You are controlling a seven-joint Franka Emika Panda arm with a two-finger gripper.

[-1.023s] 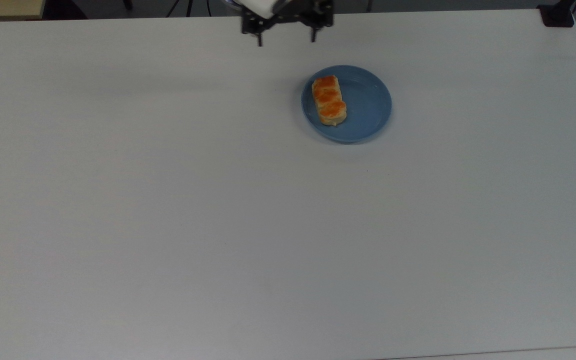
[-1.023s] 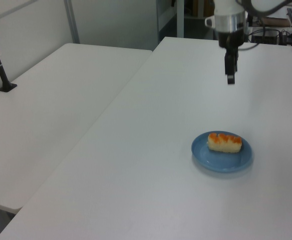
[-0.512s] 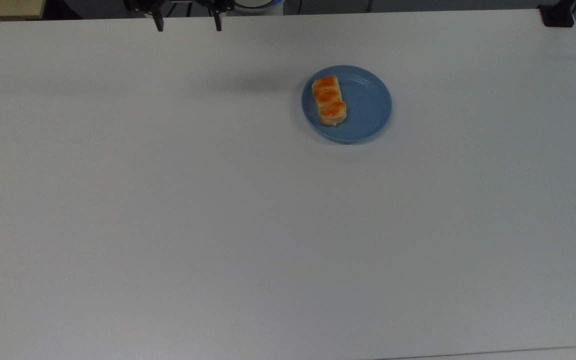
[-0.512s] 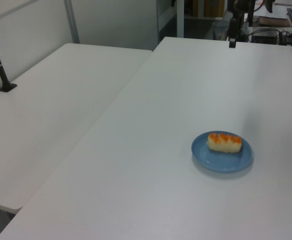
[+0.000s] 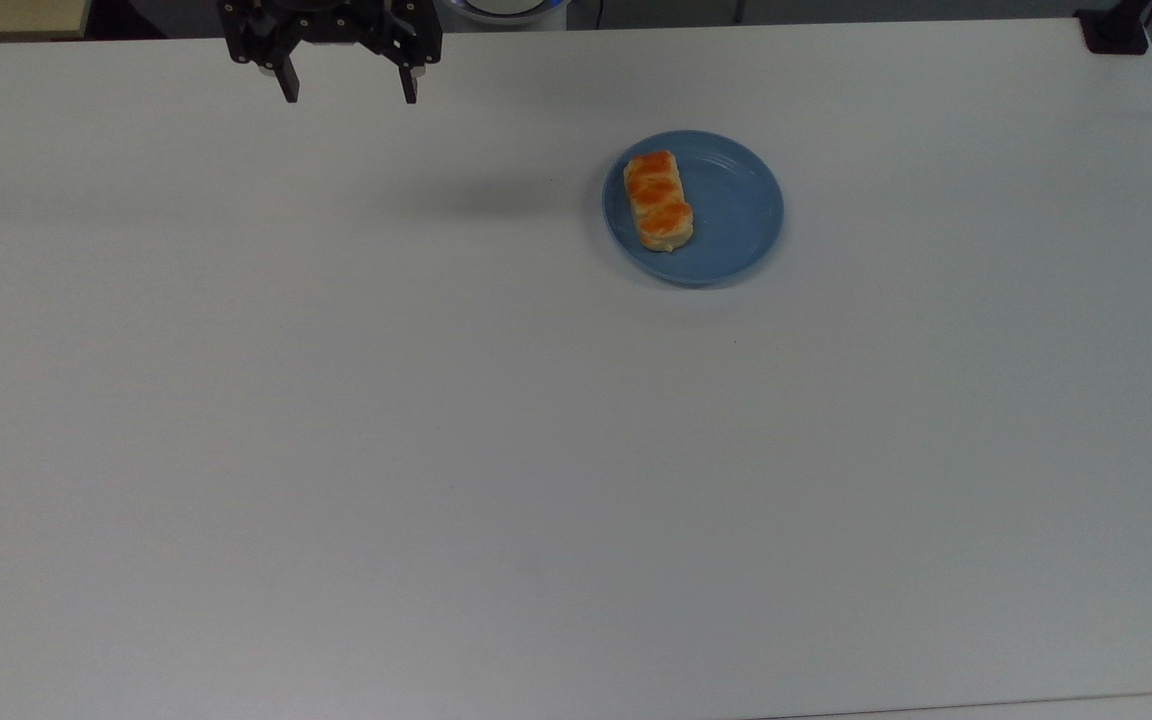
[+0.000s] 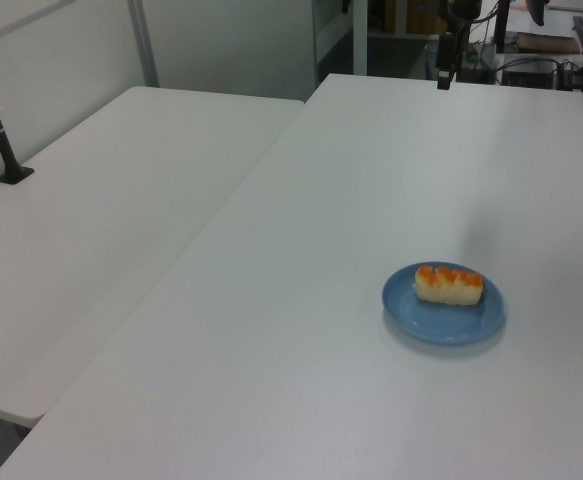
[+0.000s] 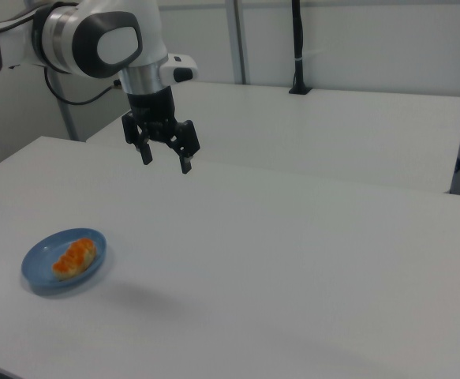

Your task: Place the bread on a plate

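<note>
Bread (image 5: 658, 200) lying flat on the plate (image 5: 736, 215), toward the rim nearest the top view's left, long axis running up and down in the top view. Glazed bumps facing up. Resting wholly inside the ridged rim, nothing overhanging (judged stable, no support needed). Plate itself sitting on the white table (image 5: 536, 450), toward the far edge as the top view shows it.

Claw (image 5: 346, 92) well apart from the plate, off to the plate's left in the top view and raised above the table. Fingers spread wide, nothing between them. In the right view, claw (image 7: 164, 158) hanging high over the table, above and to the right of the plate (image 7: 44, 264), pointing down. Likely reason for the wide spread and the height: release judged finished, arm parked clear so as not to knock the bread.

Against half a second ago: claw lower in the top view, more of its body visible past the table's far edge, fingers at about the same spread. Against a full second ago: moved from just beyond the plate's far-left rim to far left of it. Bread and plate unchanged in place throughout. Task judged complete as things lie.
</note>
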